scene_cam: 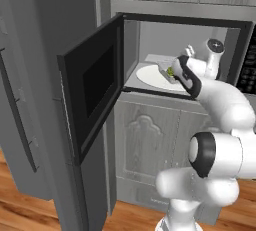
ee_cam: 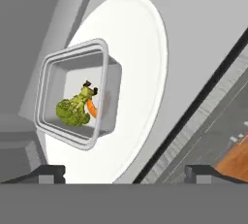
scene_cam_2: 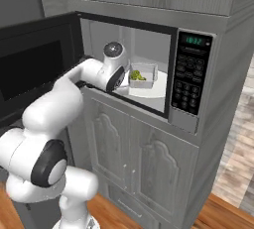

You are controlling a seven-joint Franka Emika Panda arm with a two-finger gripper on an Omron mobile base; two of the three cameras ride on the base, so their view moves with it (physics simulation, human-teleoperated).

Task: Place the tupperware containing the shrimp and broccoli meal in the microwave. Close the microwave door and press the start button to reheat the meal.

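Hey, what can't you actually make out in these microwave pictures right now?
- Gripper in both base views: hidden behind the wrist.
- Shrimp in hand view: mostly hidden by the broccoli.
- Tupperware in left base view: largely hidden by the arm.
- Keypad in right base view: button labels too small, so the start button cannot be picked out.

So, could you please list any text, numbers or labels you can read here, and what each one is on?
Green digits on the microwave display: too blurred to read.
Keypad button labels: too small to read.
Tupperware, turntable plate, microwave door: no text.
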